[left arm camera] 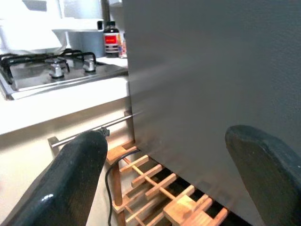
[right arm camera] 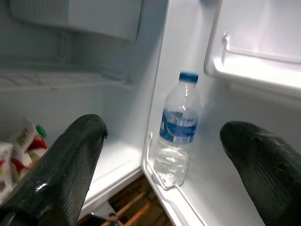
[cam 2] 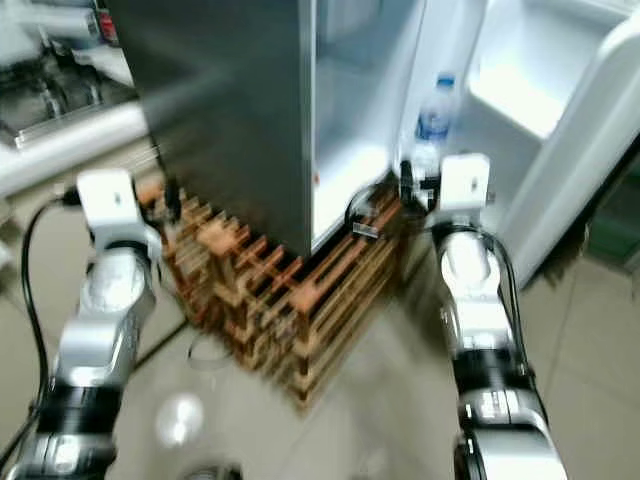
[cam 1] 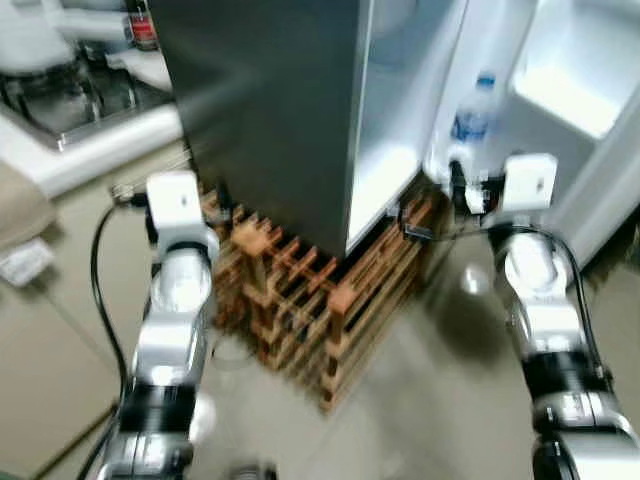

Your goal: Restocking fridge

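A clear plastic water bottle with a blue cap and label (right arm camera: 178, 128) stands upright in the lower door shelf of the open grey fridge (cam 1: 270, 110), which sits on a slatted wooden pallet (cam 1: 320, 300). The right gripper (right arm camera: 164, 155) is spread, empty, facing the bottle. The left gripper (left arm camera: 164, 174) is spread beside the fridge's grey side, near the white bench (left arm camera: 61, 101) with the gas hob (left arm camera: 51, 70).

The dark grey fridge (cam 1: 270, 110) stands open on a wooden pallet (cam 1: 330, 300), its white door (cam 2: 560, 150) swung wide. A clear water bottle (right arm camera: 178, 134) with a blue cap and blue label stands upright in the door's bottom shelf (right arm camera: 162, 186), at its inner end.
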